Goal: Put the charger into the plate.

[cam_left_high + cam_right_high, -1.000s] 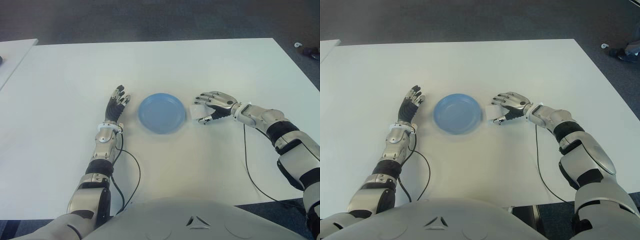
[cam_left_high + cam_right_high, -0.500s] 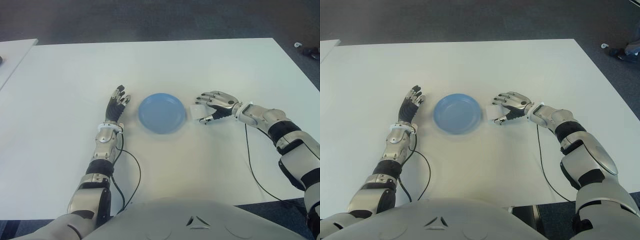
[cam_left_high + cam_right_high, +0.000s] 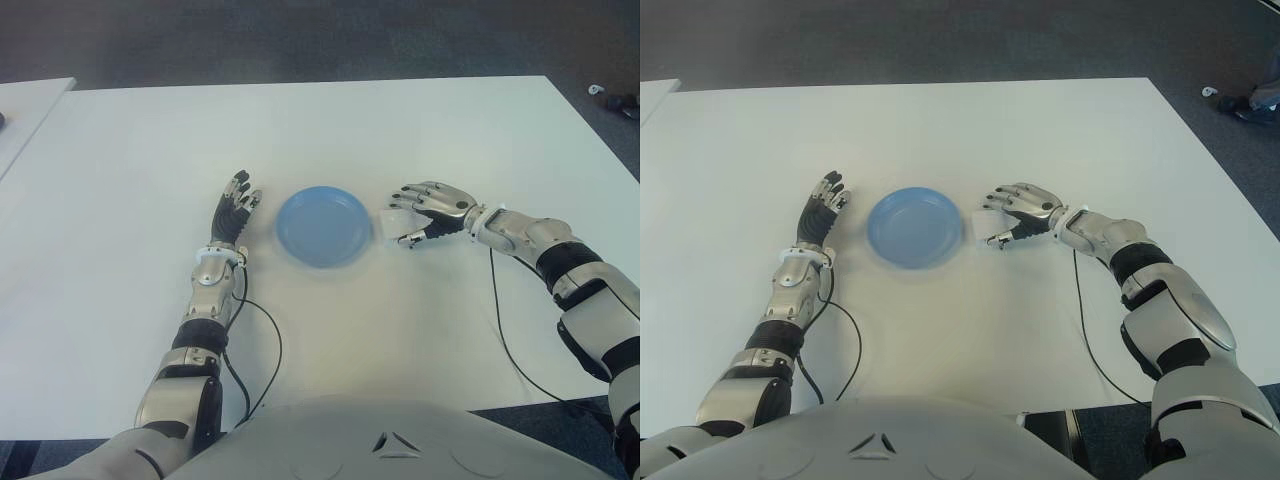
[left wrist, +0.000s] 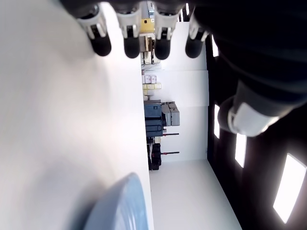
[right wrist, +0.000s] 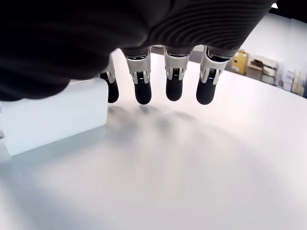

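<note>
A round blue plate sits on the white table in front of me. Just right of its rim stands the charger, a small white block, also seen in the right wrist view. My right hand is cupped beside the charger on its right. Its fingers are extended and open, with the index finger next to the block and nothing grasped. My left hand shows left of the plate, fingers straight and open, holding nothing.
Thin black cables trail from the left wrist and the right wrist toward the table's near edge. A second white table shows at the far left. Dark floor lies beyond the far edge.
Nothing has visibly changed beyond a very slight shift of the right hand next to the charger; plate, charger and left hand stay where they were.
</note>
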You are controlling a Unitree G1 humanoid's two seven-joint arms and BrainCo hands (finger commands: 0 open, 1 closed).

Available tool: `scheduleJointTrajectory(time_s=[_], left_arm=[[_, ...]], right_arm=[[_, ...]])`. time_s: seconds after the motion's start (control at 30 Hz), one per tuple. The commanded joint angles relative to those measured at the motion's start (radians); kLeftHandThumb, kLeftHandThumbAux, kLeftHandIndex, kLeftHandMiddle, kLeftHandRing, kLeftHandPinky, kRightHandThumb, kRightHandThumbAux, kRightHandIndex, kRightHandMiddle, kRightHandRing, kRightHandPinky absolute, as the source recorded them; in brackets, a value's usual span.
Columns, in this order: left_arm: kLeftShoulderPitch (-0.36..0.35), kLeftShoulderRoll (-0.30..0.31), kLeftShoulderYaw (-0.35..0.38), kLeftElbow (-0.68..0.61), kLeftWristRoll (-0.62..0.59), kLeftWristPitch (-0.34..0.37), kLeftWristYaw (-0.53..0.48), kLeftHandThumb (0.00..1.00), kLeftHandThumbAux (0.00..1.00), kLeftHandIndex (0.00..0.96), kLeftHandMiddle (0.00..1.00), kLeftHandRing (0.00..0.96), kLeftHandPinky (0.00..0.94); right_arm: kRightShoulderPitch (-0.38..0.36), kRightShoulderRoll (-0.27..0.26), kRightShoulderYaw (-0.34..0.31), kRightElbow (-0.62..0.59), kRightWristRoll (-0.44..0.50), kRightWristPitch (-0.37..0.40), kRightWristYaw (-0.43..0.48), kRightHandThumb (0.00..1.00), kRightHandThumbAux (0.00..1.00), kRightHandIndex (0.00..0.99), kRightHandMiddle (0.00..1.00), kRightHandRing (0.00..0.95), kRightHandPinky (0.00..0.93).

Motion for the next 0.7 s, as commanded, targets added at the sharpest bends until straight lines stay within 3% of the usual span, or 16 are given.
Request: scheduleJointTrajectory(time_s=[0.03,0.1,0.17,0.23,0.27,0.37,0.53,0.7], left_arm=[[0.026,-0.016,-0.014,0.018,0.002,0.037,-0.022,0.000,0.552,0.060,0.052,0.030,0.025],[0.025,-0.016,-0.014,0.017,0.004,0.038,-0.018,0.000,0.551,0.062,0.052,0.031,0.026],[0.026,-0.017,-0.015,0.013,0.006,0.040,-0.015,0.000,0.551,0.064,0.052,0.031,0.026],[0.027,-0.017,-0.015,0.010,0.005,0.042,-0.016,0.000,0.551,0.065,0.051,0.030,0.026],[0.028,-0.017,-0.015,0.009,0.005,0.042,-0.016,0.000,0.551,0.065,0.051,0.030,0.027],[0.027,-0.018,-0.015,0.009,0.005,0.041,-0.016,0.000,0.551,0.067,0.054,0.033,0.030],[0.027,-0.021,-0.013,0.005,0.005,0.041,-0.010,0.000,0.542,0.074,0.062,0.037,0.024],[0.031,-0.023,-0.013,-0.001,0.005,0.039,-0.010,0.000,0.540,0.079,0.070,0.040,0.019]], right_arm=[[0.017,0.009,-0.007,0.020,-0.003,-0.019,-0.094,0.424,0.075,0.102,0.116,0.098,0.126],[0.022,0.016,-0.013,0.029,-0.002,-0.027,-0.170,0.452,0.104,0.174,0.219,0.206,0.230],[0.029,0.022,-0.018,0.036,0.001,-0.033,-0.241,0.552,0.251,0.326,0.448,0.425,0.445],[0.036,0.029,-0.022,0.045,0.005,-0.041,-0.299,0.603,0.327,0.414,0.549,0.514,0.530],[0.039,0.032,-0.024,0.049,0.006,-0.046,-0.325,0.647,0.460,0.423,0.599,0.570,0.582],[0.045,0.043,-0.021,0.059,-0.009,-0.039,-0.421,0.702,0.621,0.434,0.685,0.673,0.690],[0.053,0.059,-0.008,0.066,-0.041,0.005,-0.565,0.731,0.691,0.440,0.790,0.793,0.832],[0.055,0.070,0.006,0.077,-0.065,0.034,-0.635,0.740,0.704,0.441,0.847,0.847,0.879]])
